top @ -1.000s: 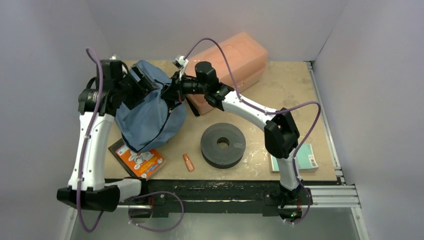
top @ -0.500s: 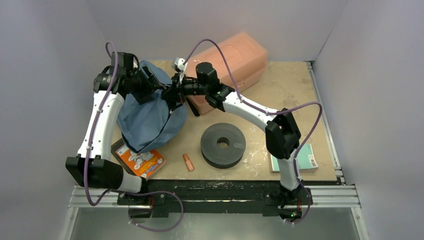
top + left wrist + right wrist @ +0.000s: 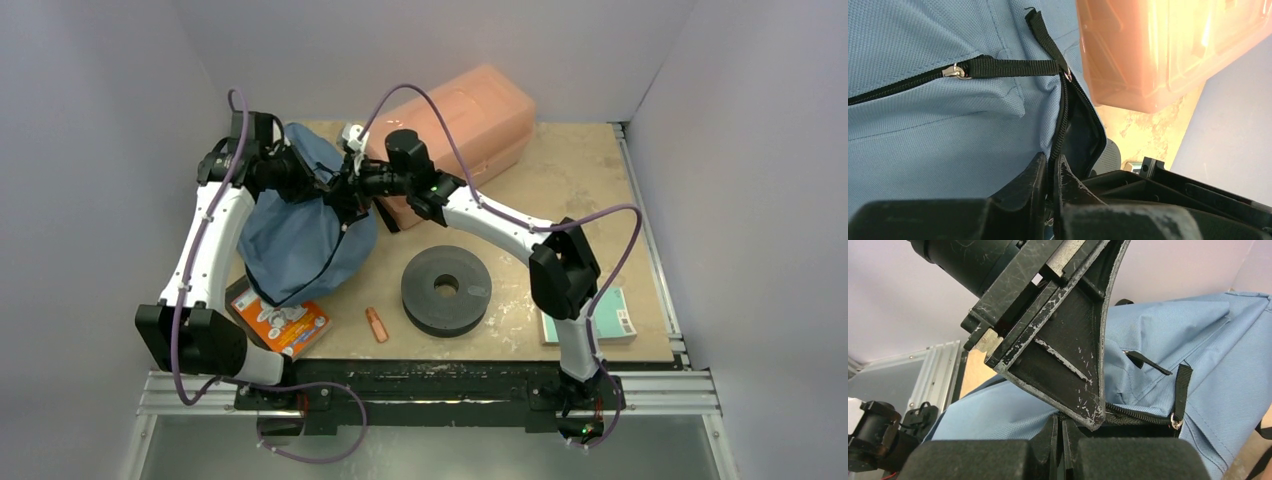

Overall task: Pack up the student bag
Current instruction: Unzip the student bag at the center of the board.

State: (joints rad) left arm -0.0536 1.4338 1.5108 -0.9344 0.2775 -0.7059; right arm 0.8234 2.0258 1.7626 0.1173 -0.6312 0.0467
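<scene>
The student bag [image 3: 300, 235] slumps at the upper left of the tabletop [image 3: 560, 190]. The left tool [image 3: 1051, 162] and right tool [image 3: 1059, 422], each pressed together, pinch its zipper edge [image 3: 1061, 120], probably to pull the opening apart for packing.

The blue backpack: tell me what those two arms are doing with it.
Both arms are holding the backpack at its zipper opening. The left arm's fingers are pinched on the zipper edge. The right arm's fingers grip it from the opposite side, next to the pink box. The booklet, black ring and teal book lie outside the backpack.
</scene>
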